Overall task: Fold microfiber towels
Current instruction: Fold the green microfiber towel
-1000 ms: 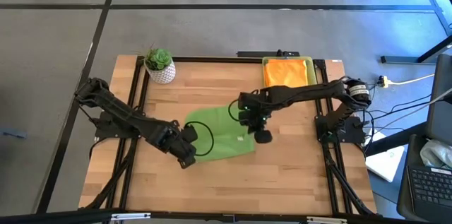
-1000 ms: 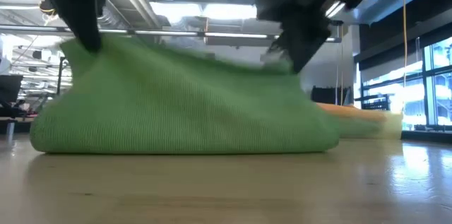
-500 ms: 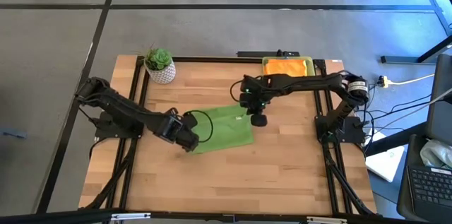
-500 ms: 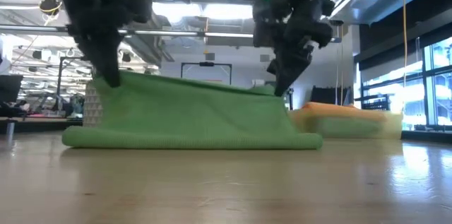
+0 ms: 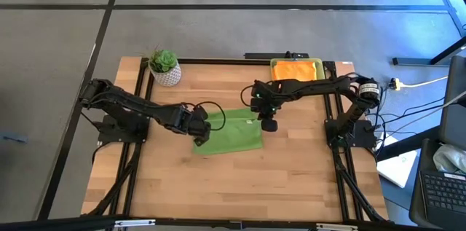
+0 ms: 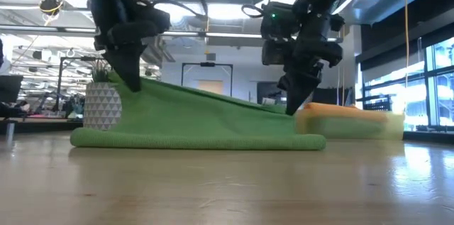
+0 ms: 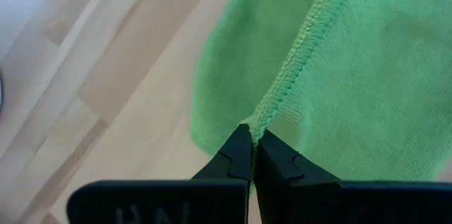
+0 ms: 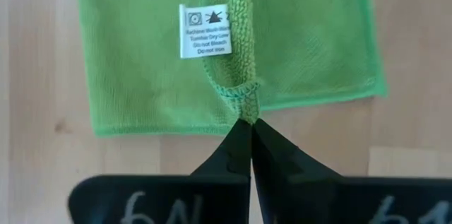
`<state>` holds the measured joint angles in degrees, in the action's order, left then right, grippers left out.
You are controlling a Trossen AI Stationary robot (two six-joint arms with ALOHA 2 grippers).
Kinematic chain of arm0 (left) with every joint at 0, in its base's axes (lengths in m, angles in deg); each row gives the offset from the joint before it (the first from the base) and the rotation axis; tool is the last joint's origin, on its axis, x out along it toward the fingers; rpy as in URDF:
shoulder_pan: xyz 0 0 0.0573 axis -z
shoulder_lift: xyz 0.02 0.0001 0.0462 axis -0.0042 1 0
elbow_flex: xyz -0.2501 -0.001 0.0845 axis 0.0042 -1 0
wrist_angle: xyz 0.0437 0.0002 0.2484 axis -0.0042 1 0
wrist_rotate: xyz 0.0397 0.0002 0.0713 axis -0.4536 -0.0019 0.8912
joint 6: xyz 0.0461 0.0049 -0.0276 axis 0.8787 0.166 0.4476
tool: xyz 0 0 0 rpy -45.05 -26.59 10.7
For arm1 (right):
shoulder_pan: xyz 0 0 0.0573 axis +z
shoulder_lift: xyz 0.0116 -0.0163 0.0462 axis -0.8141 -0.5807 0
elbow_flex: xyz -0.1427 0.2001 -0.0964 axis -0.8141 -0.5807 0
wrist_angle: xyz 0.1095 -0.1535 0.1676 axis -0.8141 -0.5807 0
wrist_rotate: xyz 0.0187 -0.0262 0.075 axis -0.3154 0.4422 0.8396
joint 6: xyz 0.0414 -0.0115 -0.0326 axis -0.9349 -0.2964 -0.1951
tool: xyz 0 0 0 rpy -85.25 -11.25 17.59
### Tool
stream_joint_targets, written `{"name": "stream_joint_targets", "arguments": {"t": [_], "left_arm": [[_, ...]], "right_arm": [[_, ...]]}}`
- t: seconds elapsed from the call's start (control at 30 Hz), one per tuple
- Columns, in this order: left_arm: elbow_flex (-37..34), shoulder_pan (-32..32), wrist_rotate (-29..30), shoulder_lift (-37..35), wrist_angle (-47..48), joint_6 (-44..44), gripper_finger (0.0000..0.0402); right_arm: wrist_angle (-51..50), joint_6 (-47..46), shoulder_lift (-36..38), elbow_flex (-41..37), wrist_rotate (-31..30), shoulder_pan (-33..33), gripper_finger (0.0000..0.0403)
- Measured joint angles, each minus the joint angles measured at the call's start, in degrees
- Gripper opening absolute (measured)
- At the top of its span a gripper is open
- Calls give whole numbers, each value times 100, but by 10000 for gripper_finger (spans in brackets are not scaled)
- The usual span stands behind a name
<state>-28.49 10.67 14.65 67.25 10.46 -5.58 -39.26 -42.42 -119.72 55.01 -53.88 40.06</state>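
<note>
Potted plant [image 5: 164,66]: a small green succulent in a white patterned pot, at about 10 o'clock on the wooden table [image 5: 291,180], near the far left corner.
Left gripper [image 5: 202,130]: at about 9 o'clock from the table's middle, fingers pinched tight on the hemmed left corner of the lime green towel [image 5: 231,132], holding that corner raised off the wood.
Lime green towel: near the table's centre, doubled over itself, its lower layer flat on the wood and its upper layer sloping up from the fold to the two held corners; a white care tag [image 8: 205,30] shows on it in the right wrist view.
Right gripper [image 5: 267,122]: just right of the towel's far right corner, fingers pressed together on that corner's stitched edge.
Yellow tray [image 5: 320,68]: at about 1 o'clock, against the table's far edge.
Orange towel [image 5: 294,75]: lying in the yellow tray, folded.
</note>
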Motion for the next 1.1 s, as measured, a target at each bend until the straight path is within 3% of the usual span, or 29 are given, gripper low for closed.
{"name": "stream_joint_targets", "arguments": {"t": [0.3, 0.63, 0.87, 1.1], "left_arm": [[-179, 78, -287, 0, 127, -23, 0], [-476, -66, -288, 0, 29, -194, 0], [-479, -382, -230, 0, 24, -17, 0], [-479, -783, -608, 0, -9, 274, 23]], "right_arm": [[749, -248, 0, 0, -63, -113, 6], [819, -243, 0, 0, -42, -282, 13], [801, -232, 0, 0, -114, -282, 36], [778, -254, 0, 0, -367, -282, 42]]}}
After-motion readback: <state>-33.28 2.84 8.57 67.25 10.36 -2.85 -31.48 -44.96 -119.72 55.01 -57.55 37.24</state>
